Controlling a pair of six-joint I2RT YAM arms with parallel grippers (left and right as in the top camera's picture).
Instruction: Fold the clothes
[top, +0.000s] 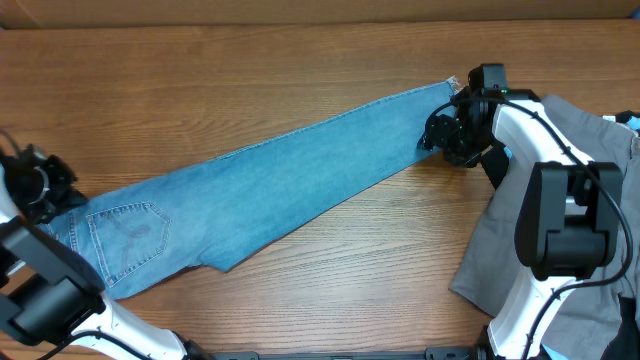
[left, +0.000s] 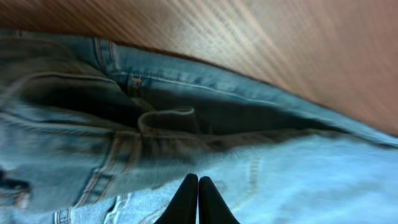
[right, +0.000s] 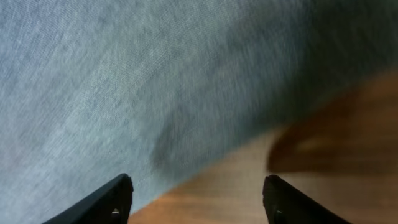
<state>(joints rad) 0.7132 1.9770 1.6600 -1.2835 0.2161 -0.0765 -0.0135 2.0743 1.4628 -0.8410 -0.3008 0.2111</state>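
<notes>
Wooden worktop (top: 300, 60) carries light-blue denim jeans (top: 270, 185), laid flat diagonally, stitched back pocket (top: 128, 240) upward. At the waistband (left: 205, 84), left fingers (left: 186, 202) press together, possibly pinching cloth; right fingers (right: 106, 202) are spread over one leg (right: 124, 74).

No words, numbers or signs can be read in any view. Only plain stitches are seen on the jeans (top: 270, 185) and their pocket (top: 128, 238). Nothing is written on the table (top: 300, 60).
</notes>
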